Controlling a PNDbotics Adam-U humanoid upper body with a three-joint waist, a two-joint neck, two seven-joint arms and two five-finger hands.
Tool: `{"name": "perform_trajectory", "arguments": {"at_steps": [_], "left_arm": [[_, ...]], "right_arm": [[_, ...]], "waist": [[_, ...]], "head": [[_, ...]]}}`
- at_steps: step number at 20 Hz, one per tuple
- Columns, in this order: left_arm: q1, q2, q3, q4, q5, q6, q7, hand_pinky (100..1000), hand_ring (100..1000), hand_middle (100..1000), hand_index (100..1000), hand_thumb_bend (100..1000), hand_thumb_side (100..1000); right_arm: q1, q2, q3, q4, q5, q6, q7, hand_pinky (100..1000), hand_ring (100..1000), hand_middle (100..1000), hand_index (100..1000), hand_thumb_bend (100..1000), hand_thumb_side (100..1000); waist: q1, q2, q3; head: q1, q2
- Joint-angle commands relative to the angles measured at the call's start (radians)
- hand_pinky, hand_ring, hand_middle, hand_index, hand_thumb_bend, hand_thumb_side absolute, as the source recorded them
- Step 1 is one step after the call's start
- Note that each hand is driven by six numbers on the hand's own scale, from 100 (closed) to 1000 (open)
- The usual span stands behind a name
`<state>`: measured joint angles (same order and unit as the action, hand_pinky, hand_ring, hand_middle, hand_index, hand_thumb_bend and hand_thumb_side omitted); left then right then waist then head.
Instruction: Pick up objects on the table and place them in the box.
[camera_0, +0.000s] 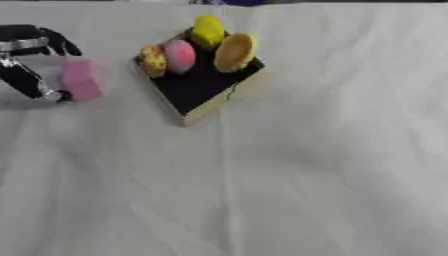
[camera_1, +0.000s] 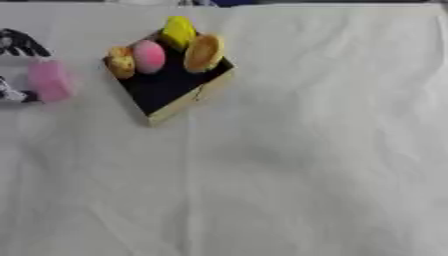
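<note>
The pink rectangular foam-looking block (camera_0: 82, 80) is being pinched at the far left of the white-clothed counter (camera_0: 306, 165) by the black and silver left hand (camera_0: 31, 60), fingers above and thumb below; it's sitting just left of the shallow black-lined wooden box (camera_0: 206, 90), well apart from it; probably light and squishy, so the flat faces are being treated as the safest hold; the yellow, pink, speckled and orange rounded pieces are already being kept inside; the right hand isn't being shown anywhere.

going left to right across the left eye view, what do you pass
Left hand → pink block in its fingers → box, holding a speckled yellow piece, pink egg shape, orange round piece.
</note>
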<state>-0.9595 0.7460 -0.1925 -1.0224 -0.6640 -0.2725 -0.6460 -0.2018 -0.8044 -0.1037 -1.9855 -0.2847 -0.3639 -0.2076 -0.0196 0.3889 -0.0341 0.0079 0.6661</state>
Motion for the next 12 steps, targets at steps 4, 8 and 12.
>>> {"name": "perform_trajectory", "arguments": {"at_steps": [4,8,12], "left_arm": [[-0.034,0.013,0.011,0.009,-0.023,0.012,-0.057,856,873,831,899,501,231],[-0.040,0.014,0.007,0.004,-0.015,0.013,-0.112,867,881,839,908,535,270],[-0.048,0.018,0.010,-0.015,-0.016,0.023,-0.146,877,888,847,916,569,344]], "right_arm": [[-0.001,-0.015,-0.007,-0.014,0.007,0.005,0.001,946,827,637,809,100,470],[0.002,-0.013,-0.007,-0.014,0.008,0.008,0.003,947,827,637,809,100,470],[0.007,-0.013,-0.006,-0.014,0.008,0.011,0.003,948,827,635,809,100,470]], "waist": [[0.013,-0.003,-0.002],[0.015,-0.006,-0.003],[0.020,-0.010,-0.001]], "head": [[0.003,-0.013],[0.003,-0.011],[0.003,-0.009]]}}
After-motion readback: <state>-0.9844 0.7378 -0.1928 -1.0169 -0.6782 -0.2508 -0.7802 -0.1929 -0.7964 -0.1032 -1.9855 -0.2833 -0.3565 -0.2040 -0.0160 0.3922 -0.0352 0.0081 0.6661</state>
